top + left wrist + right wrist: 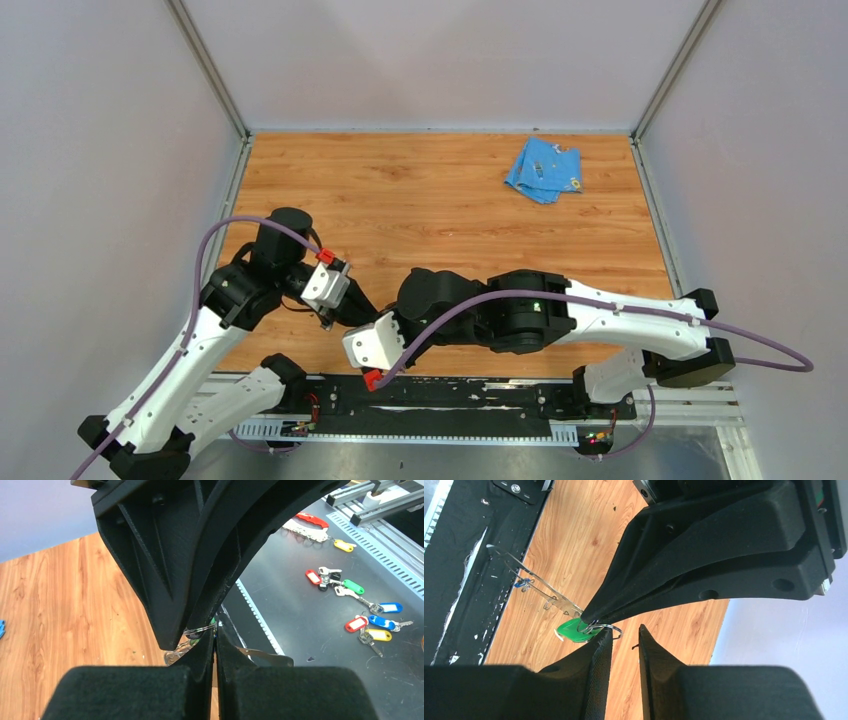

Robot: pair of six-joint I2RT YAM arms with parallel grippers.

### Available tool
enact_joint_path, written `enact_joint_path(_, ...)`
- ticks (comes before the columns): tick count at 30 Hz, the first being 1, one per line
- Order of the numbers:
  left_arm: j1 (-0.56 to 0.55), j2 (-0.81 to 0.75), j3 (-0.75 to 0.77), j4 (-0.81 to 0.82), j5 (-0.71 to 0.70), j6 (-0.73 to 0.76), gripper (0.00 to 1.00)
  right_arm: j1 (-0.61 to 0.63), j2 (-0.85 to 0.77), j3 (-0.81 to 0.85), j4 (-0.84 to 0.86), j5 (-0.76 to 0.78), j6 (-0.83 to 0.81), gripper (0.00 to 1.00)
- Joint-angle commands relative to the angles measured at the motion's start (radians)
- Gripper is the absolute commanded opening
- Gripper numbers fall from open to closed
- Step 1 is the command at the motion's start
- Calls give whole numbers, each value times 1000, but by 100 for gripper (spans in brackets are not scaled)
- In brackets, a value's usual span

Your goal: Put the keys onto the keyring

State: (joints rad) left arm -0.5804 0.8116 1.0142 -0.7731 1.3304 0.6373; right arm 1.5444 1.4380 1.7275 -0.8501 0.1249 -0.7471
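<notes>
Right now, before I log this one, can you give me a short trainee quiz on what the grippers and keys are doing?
1. True or false: the right gripper is clamped on the green key.
2. What lies at the far right of the table? A) a light-blue cloth B) a screwdriver C) a cup
3. Fill in: the left gripper has its jaws ___ at the end of the keyring.

Key: 1 false, its jaws stand apart with the keyring at their tips. 2 A. 3 shut.
</notes>
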Motion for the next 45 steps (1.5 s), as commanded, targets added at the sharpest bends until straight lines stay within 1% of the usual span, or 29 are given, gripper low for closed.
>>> enact_joint_path(1,-9,14,50,36,56,16,0,-4,13,15,94,-11,13,28)
enact_joint_path(5,-8,17,90,34,53,41,0,-13,2,20,92,-19,15,27)
enact_joint_path(10,-7,30,174,33,11,74,0,-21,-15,37,91,-11,-4,27)
enact_joint_path(13,-7,55,246,41,-19,58,0,-35,-6,76,102,0,-28,27)
enact_joint_path(15,-6,83,303,70,-46,15,0,-41,-5,96,131,-13,-49,27)
enact_joint_path(16,-7,92,327,115,-62,-35,0,-44,-2,109,139,-23,-60,27)
enact_joint_path(17,-7,91,329,229,-96,-135,0,-46,0,121,146,-31,-68,27)
enact_joint_path(19,3,46,226,712,-214,-542,0,-52,2,147,150,-52,-78,27)
enact_joint_path(20,10,31,203,804,-251,-611,0,-58,1,156,157,-68,-79,28)
enact_joint_path(22,12,52,238,817,-239,-643,0,-81,0,177,162,-104,-76,28)
enact_joint_path(25,5,45,242,816,-237,-639,0,-113,9,213,170,-182,-73,28)
enact_joint_path(28,-6,40,236,826,-278,-617,0,-155,15,247,172,-294,-69,28)
enact_joint_path(34,-28,26,222,996,-398,-633,0,-241,24,301,174,-501,-32,29)
enact_joint_path(38,-47,20,224,1092,-425,-633,0,-259,37,339,172,-557,-21,30)
enact_joint_path(41,-68,11,213,1146,-447,-596,0,-269,48,373,175,-599,-5,29)
enact_joint_path(45,-76,3,207,1223,-452,-607,0,-283,66,405,207,-638,25,31)
